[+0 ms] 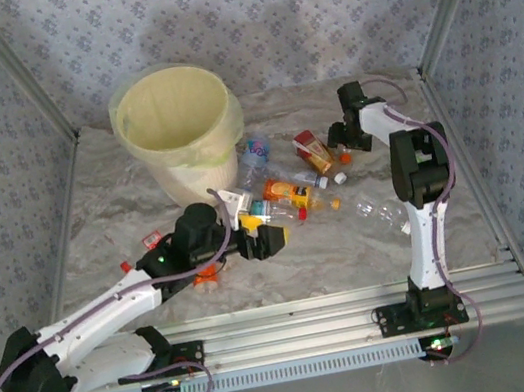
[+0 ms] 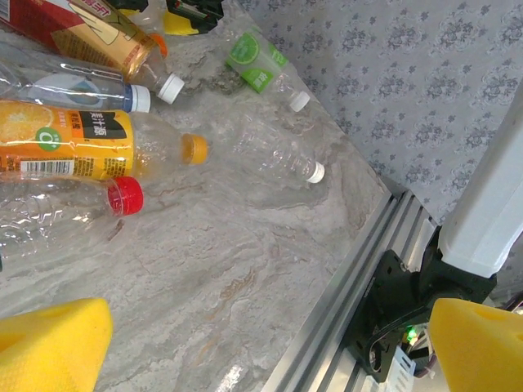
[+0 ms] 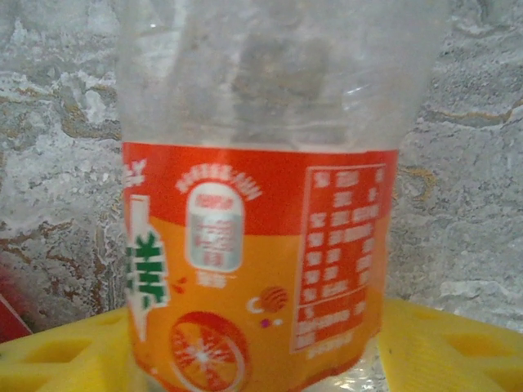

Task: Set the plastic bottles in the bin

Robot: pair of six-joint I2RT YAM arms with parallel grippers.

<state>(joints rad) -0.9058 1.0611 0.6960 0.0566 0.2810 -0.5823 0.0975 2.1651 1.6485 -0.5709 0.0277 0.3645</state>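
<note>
one grey marbled bench (image 1: pixel 371 238) carries everything. at its far left stands the bin (image 1: pixel 185 164), upright, with a pale bag folded over the rim; from above its inside looks empty. the plastic bottles (image 1: pixel 292 196) lie scattered in the middle of the bench, just right of the bin. the right hand (image 1: pixel 333 140) is at the far end of this heap, and an orange-label bottle (image 3: pixel 253 269) sits between its yellow pads (image 3: pixel 57 351). the pads are at both sides, but i cannot tell if they press it. i think the grasp is the step now: close gently, because thin plastic can buckle and slip, then lift high enough to pass the rim before release. the left hand (image 2: pixel 270 351) is wide open and empty, near a red-capped bottle (image 2: pixel 49 216).
</note>
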